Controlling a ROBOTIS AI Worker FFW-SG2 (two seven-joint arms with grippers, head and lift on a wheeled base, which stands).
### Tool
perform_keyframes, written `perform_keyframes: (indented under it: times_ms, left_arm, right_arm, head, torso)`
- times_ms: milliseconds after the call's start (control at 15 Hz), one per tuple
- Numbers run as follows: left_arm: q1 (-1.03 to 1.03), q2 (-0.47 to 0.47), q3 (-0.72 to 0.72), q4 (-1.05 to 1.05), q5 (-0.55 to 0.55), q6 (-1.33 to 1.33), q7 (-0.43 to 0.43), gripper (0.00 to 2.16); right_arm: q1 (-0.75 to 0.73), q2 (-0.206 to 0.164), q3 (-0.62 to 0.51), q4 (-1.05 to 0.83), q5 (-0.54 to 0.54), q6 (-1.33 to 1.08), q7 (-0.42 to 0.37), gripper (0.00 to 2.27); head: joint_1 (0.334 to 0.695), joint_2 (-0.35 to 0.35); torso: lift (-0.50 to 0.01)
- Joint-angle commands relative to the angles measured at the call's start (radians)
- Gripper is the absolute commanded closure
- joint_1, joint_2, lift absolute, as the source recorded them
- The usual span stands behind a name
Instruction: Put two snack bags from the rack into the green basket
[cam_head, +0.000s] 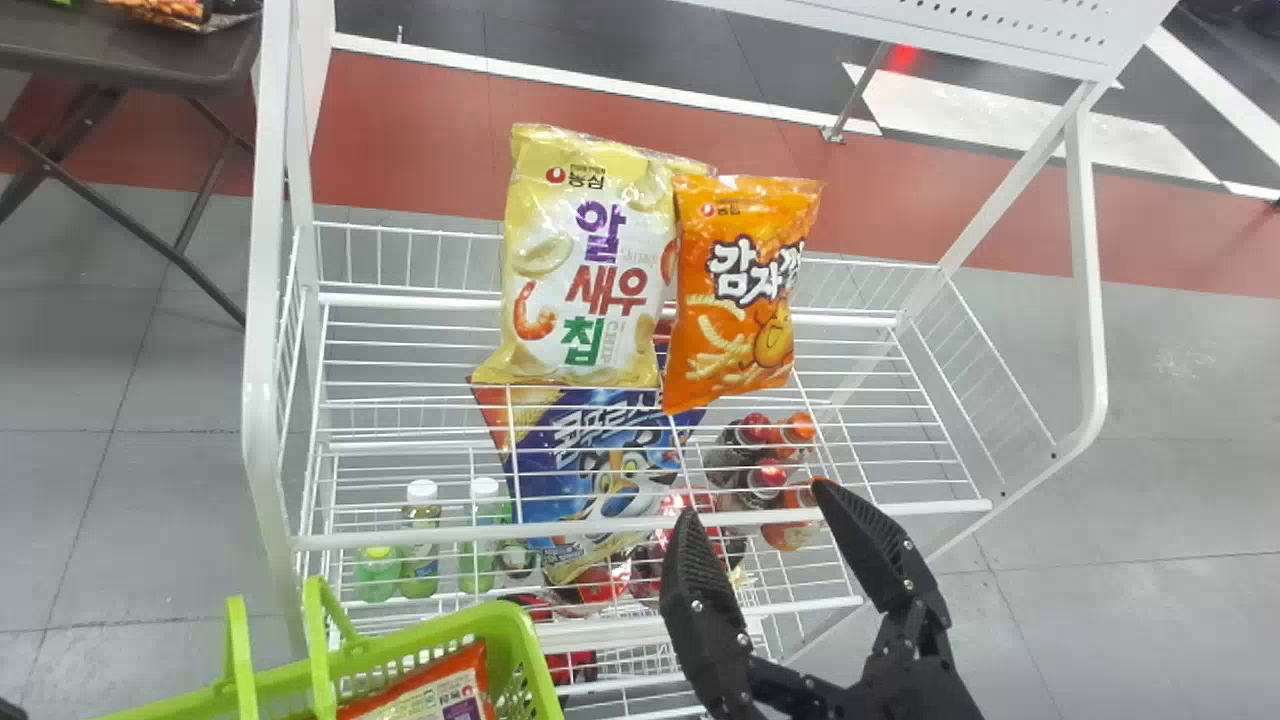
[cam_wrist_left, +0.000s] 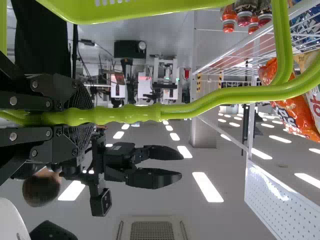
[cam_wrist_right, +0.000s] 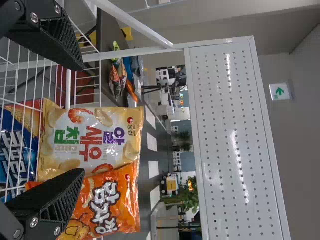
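A yellow shrimp chip bag (cam_head: 590, 270) and an orange snack bag (cam_head: 745, 290) stand side by side on the rack's top shelf. My right gripper (cam_head: 757, 505) is open at the shelf's front, nearer the robot than the orange bag. In the right wrist view the spread right gripper (cam_wrist_right: 82, 120) has the yellow bag (cam_wrist_right: 90, 137) and orange bag (cam_wrist_right: 112, 200) beyond it. The green basket (cam_head: 525, 640) is at lower left, holding a red-orange bag (cam_head: 440, 690). My left gripper (cam_wrist_left: 82, 115) is closed around the basket's green handle (cam_wrist_left: 150, 114).
White wire rack bars (cam_head: 640, 525) run along the shelf front. Lower down are a blue snack bag (cam_head: 610, 470), green bottles (cam_head: 485, 530) and red-capped bottles (cam_head: 765, 480). A perforated white panel (cam_wrist_right: 235, 140) adjoins the rack. A dark table (cam_head: 130, 55) stands at far left.
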Motion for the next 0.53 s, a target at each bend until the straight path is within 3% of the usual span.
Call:
perform_keyframes:
  times_ms: [0,200,467]
  left_arm:
    - [0.042,0.001,-0.106,-0.021,-0.098,0.001,-0.002,1.37]
    - [0.082,-0.010,-0.072,0.026,-0.098,0.001,-0.050,1.37]
    - [0.064,-0.009,-0.009,0.017,-0.030,0.001,-0.048,1.37]
  right_arm:
    - [0.026,-0.003,0.000,-0.008,-0.011,-0.058,0.000,0.09]
    - [0.034,-0.011,-0.009,-0.019,-0.027,-0.061,-0.001,0.09]
    - [0.038,-0.028,-0.026,-0.020,-0.051,-0.064,-0.001,0.09]
  head:
    - [0.695,-0.350]
    - [0.695,-0.350]
    - [0.695,-0.350]
  torso:
    - [-0.005]
    - [-0.005]
    - [-0.005]
